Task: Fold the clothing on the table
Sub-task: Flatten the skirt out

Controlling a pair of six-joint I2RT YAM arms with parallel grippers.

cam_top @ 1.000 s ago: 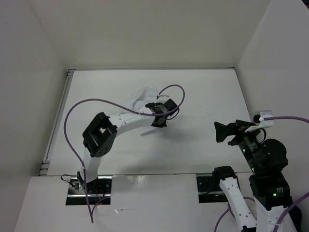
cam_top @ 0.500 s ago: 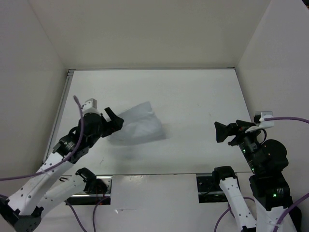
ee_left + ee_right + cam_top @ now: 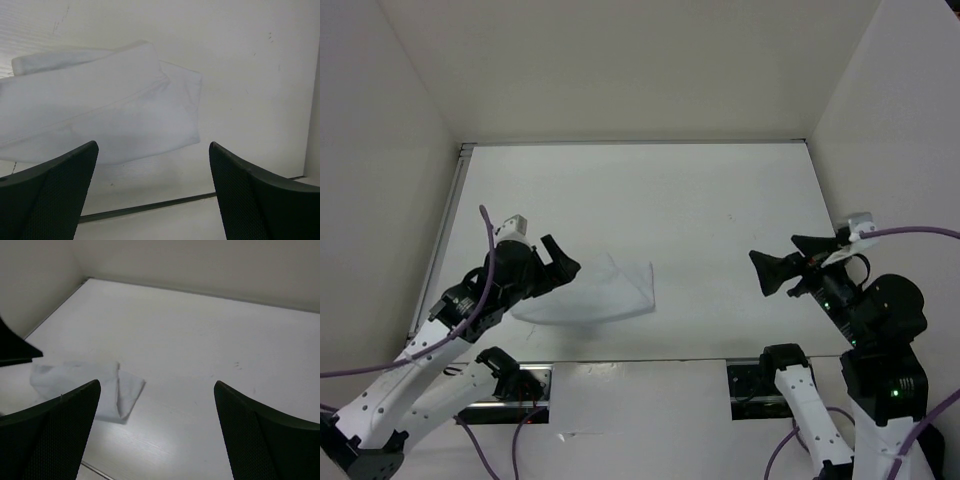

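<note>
Jaws on the left gripper [image 3: 558, 264] stand wide apart with nothing between them. The gripper hovers just beside the left end of the clothing [image 3: 592, 296], apart from it, tips pointing toward the cloth. In the left wrist view both dark fingers [image 3: 50, 190] frame the garment from above, clear of it.

The right gripper [image 3: 775, 262] is spread wide too and holds nothing. It hangs well apart from the garment, over the right side of the table [image 3: 720, 200], facing left toward the cloth.

The clothing lies flat on the table, left of centre and near the front edge. It is a small, pale, slightly see-through piece. From the left wrist, one layer with a faint seam lies over another, and a lower layer sticks out past it at the right end. The right wrist view shows the same, with a crease line and a short flap at that end.

By the look of it, one fold is already laid and neither arm is on the cloth, so the step in hand is the pause between folds. A further fold would call for a pinch on an edge or corner, catching every layer of this thin fabric, then a low carry across so that the edges meet. The uneven right end may want squaring up.
</note>
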